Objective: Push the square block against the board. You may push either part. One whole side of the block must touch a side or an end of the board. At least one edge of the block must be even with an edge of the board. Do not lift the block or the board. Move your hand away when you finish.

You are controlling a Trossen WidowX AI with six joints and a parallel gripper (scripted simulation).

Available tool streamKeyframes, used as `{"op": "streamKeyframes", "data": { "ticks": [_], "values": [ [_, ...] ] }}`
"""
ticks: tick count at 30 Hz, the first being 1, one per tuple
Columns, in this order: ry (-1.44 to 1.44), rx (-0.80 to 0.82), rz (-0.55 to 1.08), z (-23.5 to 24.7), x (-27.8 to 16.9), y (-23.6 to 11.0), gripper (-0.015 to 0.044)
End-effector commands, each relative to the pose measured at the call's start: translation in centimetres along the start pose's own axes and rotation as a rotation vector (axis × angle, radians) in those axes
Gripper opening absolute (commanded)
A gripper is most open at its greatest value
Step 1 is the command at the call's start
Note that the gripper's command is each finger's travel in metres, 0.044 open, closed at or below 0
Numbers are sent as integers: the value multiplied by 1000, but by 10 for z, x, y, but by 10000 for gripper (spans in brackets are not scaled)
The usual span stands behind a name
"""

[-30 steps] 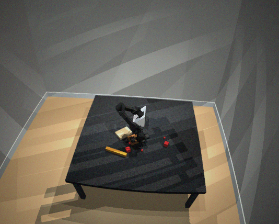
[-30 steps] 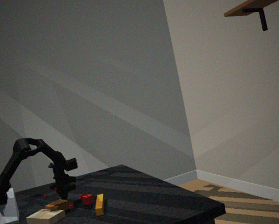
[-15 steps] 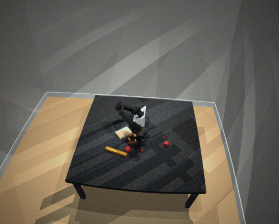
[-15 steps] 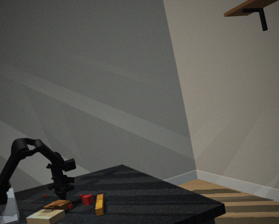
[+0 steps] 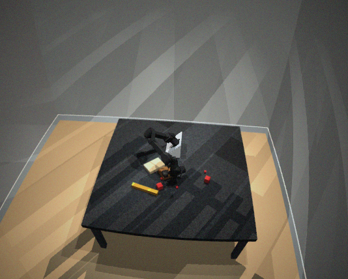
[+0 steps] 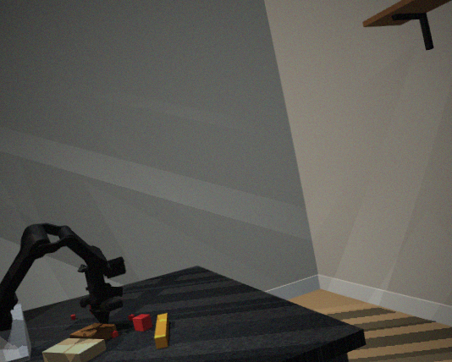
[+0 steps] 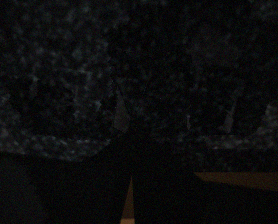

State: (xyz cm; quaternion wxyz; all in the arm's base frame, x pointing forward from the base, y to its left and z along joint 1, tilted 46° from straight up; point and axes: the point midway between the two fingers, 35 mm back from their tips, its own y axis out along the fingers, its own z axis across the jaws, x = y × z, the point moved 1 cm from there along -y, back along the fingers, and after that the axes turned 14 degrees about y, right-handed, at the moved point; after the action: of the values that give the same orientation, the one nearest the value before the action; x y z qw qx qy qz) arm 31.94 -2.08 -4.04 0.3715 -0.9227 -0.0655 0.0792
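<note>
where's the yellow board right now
In the top view the yellow board lies on the black table, left of the tool, with a red block by its right end.

red square block [image 5: 159, 186] flat on table | near right end of yellow board [image 5: 145, 188], lying flat
</note>
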Motion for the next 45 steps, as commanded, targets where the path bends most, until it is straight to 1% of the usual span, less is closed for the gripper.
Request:
{"op": "streamKeyframes", "data": {
  "ticks": [1, 20, 22, 24, 26, 31, 37, 40, 42, 44, 45],
  "values": [
    [2, -2, -1, 1, 6, 0, 0],
    [3, -2, -2, 9, 35, 1, 0],
    [3, 1, -3, 8, 32, -11, 0],
    [4, 1, -3, 8, 32, -42, 0],
    [3, 0, -2, 8, 31, -54, 0],
    [-2, 0, -2, 8, 31, -54, 0],
    [-160, 0, -1, 9, 4, -53, 0],
    [-179, 0, -1, 9, 0, -53, 0],
    [-179, 1, -1, 10, 1, -41, 0],
    [-179, -1, -1, 9, 2, -11, 0],
    [-179, -2, 0, 9, 1, -2, 0]
  ]
}}
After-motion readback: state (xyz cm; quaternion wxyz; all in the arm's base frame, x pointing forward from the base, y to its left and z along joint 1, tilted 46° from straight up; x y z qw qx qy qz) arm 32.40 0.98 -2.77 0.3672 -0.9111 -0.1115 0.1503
